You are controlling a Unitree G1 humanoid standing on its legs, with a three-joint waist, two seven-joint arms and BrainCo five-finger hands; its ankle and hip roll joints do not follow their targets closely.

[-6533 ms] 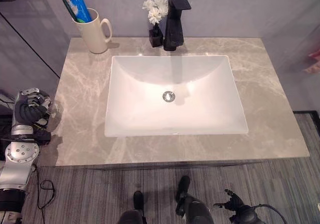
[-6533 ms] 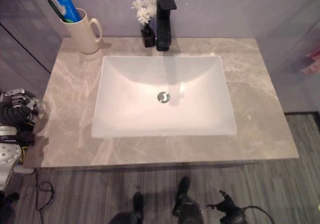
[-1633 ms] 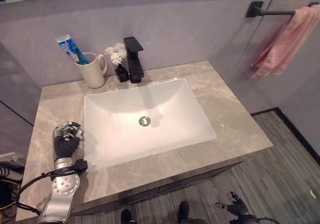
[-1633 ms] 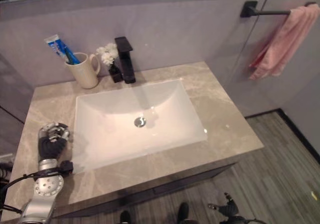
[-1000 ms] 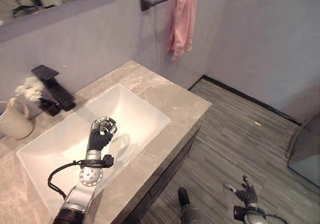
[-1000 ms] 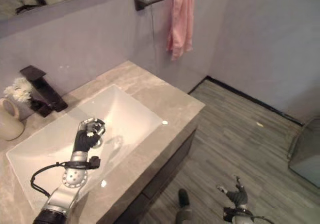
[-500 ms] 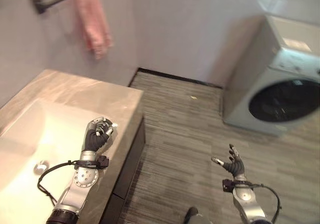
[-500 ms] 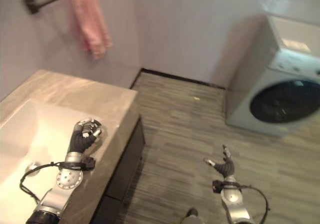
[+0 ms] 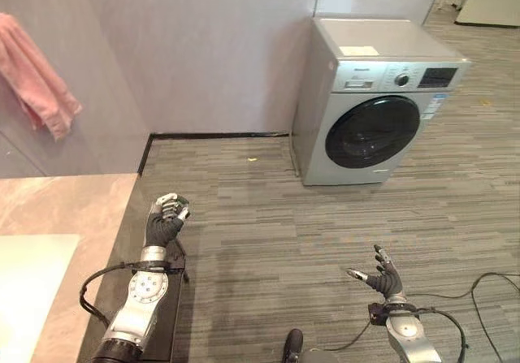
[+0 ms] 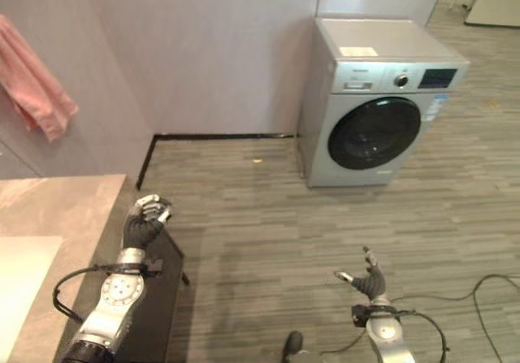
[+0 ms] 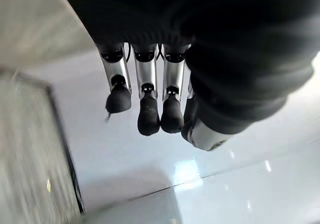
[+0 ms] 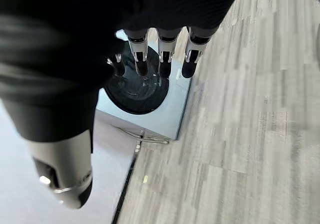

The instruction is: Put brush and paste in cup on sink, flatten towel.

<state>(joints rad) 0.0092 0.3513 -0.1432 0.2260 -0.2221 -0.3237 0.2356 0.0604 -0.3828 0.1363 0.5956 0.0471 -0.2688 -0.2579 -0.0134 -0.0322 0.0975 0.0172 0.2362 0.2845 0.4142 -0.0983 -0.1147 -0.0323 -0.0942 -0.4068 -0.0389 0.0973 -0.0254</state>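
Swung far round to the right since a moment ago, so that was the head turning, not the things moving. A little while back, looked straight down on the grey marble bench (image 9: 73, 205) and saw the brush and paste standing in a cream cup at its back edge; looks like that part of the job is done. Now looking past the bench's end, with just a corner of the white sink bowl (image 9: 28, 278) at the lower left, across the grey striped floor (image 9: 268, 217) to a silver washing machine with a round dark door (image 9: 378, 107) by the wall. Up at the left edge, the soft pink cloth towel (image 9: 36, 75), hanging on the wall above the bench, well apart from both hands. Hangs long and thin, with its long way running up and down, leaning a bit from upper left to lower right, bunched and wrinkly, lower end pointing down at the bench. Not flat yet, so that is the part left to do, and probably means turning back to the left to face it. At the bench's end, the left hand (image 9: 165, 219), fingers curled in with nothing inside. High over the floor, the right hand (image 9: 382, 279), fingers spread apart and empty too.
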